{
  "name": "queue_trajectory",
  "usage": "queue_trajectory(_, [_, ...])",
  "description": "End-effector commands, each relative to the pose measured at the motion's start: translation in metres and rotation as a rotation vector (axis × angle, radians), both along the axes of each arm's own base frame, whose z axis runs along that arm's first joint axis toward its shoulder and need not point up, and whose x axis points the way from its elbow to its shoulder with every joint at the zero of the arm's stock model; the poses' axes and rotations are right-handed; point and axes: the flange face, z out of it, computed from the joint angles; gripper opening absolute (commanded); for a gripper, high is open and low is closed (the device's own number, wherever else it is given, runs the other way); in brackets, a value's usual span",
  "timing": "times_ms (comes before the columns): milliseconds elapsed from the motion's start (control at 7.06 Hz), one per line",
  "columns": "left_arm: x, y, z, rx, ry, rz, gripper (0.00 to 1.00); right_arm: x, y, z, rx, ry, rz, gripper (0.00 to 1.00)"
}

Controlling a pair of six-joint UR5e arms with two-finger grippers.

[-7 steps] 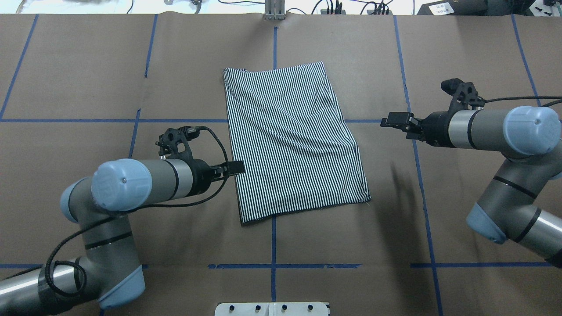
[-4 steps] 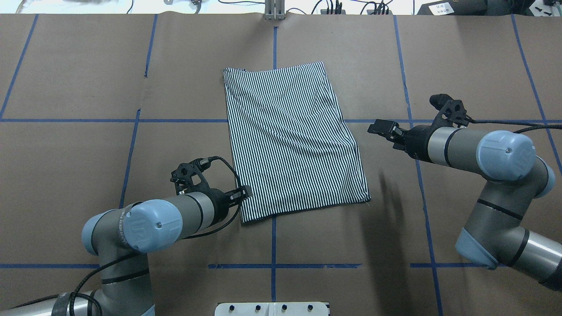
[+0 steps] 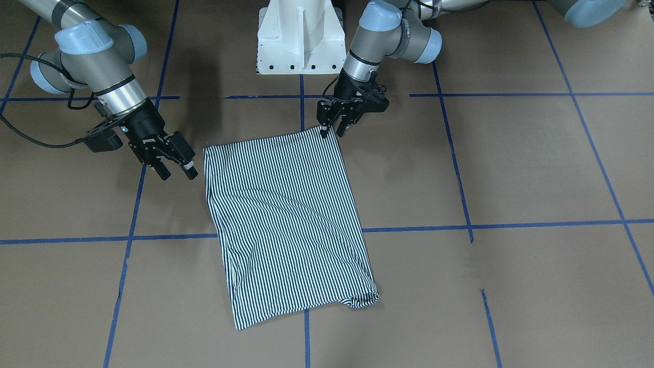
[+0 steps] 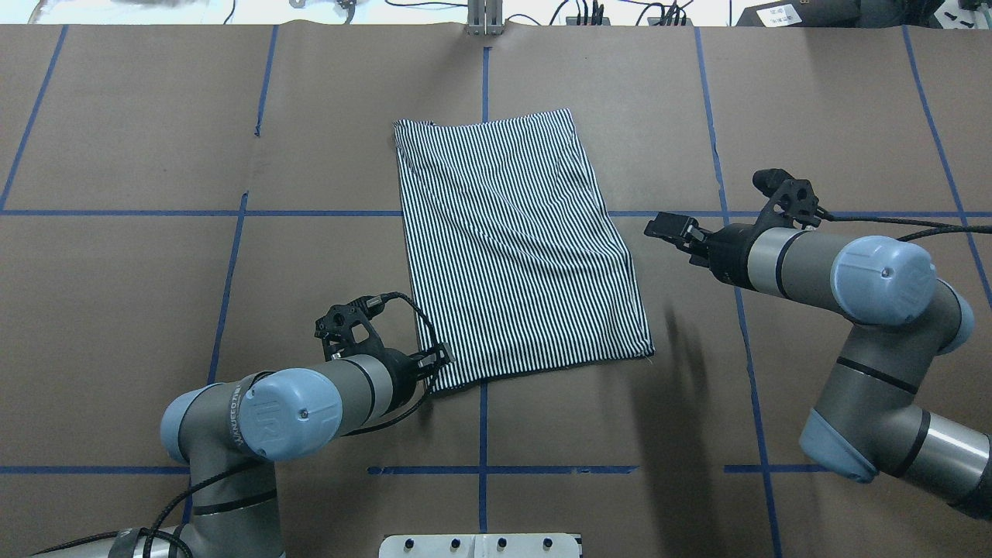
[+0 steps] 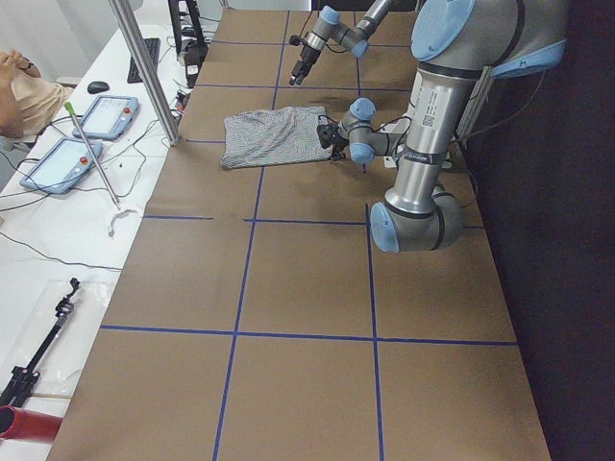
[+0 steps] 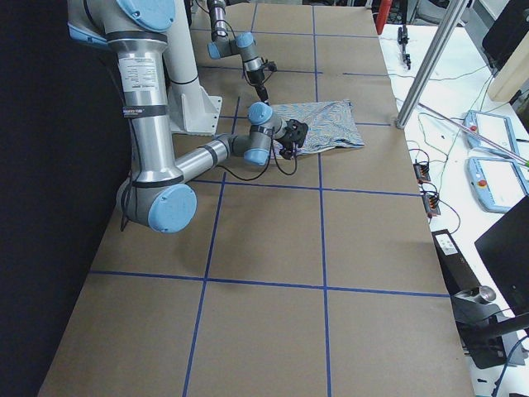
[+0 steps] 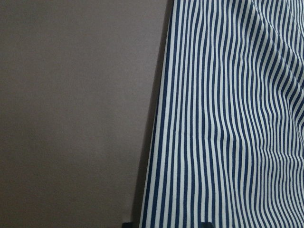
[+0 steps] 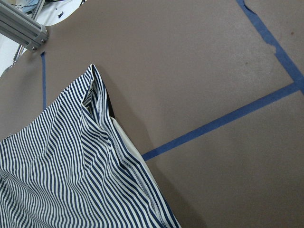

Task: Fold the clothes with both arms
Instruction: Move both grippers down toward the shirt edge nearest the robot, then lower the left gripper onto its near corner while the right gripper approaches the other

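Note:
The clothes [image 4: 519, 248] are one navy-and-white striped shirt, folded into a rough rectangle flat on the brown table [image 4: 155, 271]. The same shirt fills the middle of the front view [image 3: 286, 220]. My left gripper [image 4: 442, 358] is low at the shirt's near-left corner, open, its fingers straddling the corner [image 3: 332, 132]. The left wrist view shows the striped edge [image 7: 228, 118] running between two dark fingertips. My right gripper [image 4: 659, 226] hovers open just off the shirt's right edge, touching nothing [image 3: 176, 173]. The right wrist view shows a folded hem [image 8: 61, 180].
Blue tape lines [image 4: 482, 434] grid the table. The white pedestal base [image 3: 299, 36] stands at the robot's side. An aluminium post [image 4: 484, 19] and cables sit at the far edge. A bench with tablets [image 5: 67, 144] lies beyond.
My left gripper has slid from the middle of the shirt's left edge down to its near-left corner. The right gripper has moved in toward the shirt's right edge.

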Motion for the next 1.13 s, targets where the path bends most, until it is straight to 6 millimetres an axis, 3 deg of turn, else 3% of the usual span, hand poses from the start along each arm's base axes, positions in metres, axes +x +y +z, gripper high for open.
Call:
queue_trajectory(0, [0.0041,0.0065,0.0006,-0.001,-0.002,0.012,0.57,0.0006,-0.0001,0.0007,0.0,0.002,0.001,1.0])
queue_trajectory(708, [0.0086,0.0076,-0.0023,0.002,0.0,0.018,0.57,0.0007,0.0002,-0.0001,0.001,0.0,-0.001,1.0])
queue_trajectory(992, [0.0126,0.0134,0.0006,0.001,-0.004,0.025,0.47,0.0017,-0.0003,0.0008,0.0,0.002,0.002,1.0])
